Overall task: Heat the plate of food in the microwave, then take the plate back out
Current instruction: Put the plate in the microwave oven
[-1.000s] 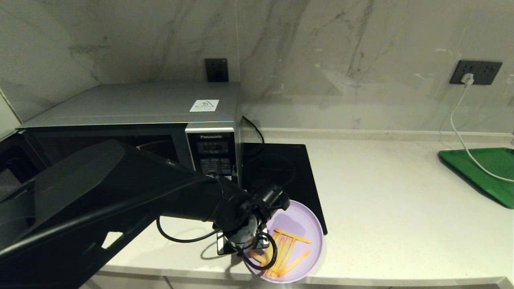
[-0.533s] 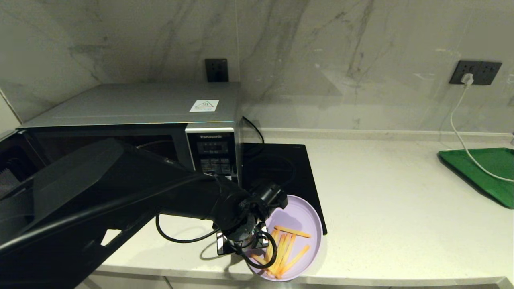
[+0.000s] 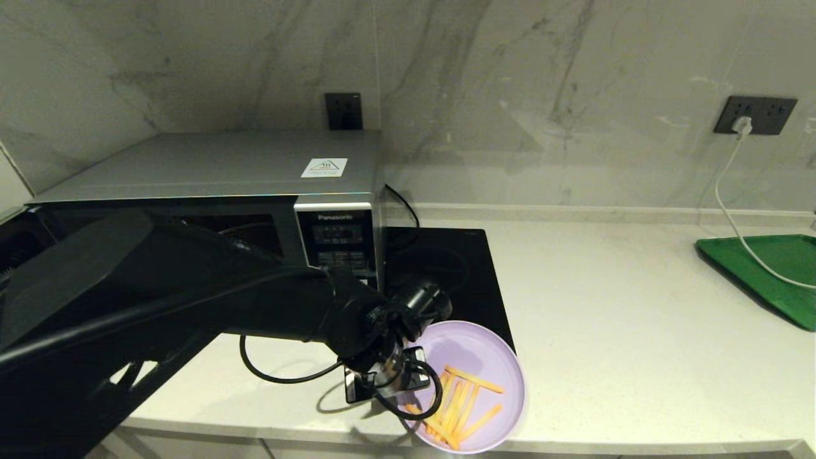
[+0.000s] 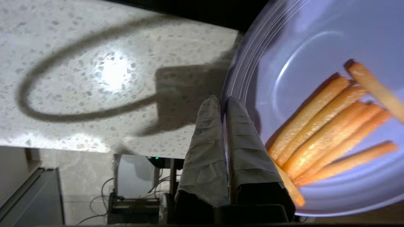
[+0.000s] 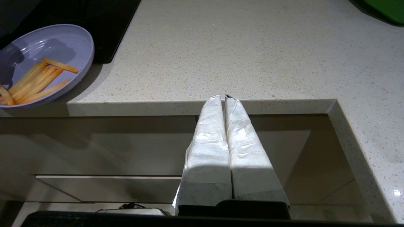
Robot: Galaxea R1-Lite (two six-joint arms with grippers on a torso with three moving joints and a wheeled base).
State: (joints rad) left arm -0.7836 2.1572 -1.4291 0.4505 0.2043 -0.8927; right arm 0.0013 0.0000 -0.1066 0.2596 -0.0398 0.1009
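The pale lilac plate of food point(image 3: 475, 347) sits at the counter's front edge, its rim reaching past it, with orange-yellow sticks point(image 3: 462, 405) in a loose heap. My left gripper point(image 3: 411, 377) is shut on the plate's left rim. In the left wrist view the two padded fingers point(image 4: 205, 135) pinch that rim point(image 4: 240, 72) beside the sticks point(image 4: 325, 126). The silver-grey microwave point(image 3: 223, 166) stands at the back left, its front largely hidden by my left arm. My right gripper point(image 5: 224, 97) hangs shut and empty below the counter edge, right of the plate point(image 5: 63, 44).
A flat black induction hob point(image 3: 446, 268) lies between the microwave and the plate. At the far right a green tray point(image 3: 765, 268) has a white cable point(image 3: 733, 210) running to it from a wall socket. The counter's front edge point(image 5: 202, 105) drops to cabinets.
The plate, held by my left gripper, has shifted a little to the right and toward the front edge. The upper part of my left arm has swung to the left.
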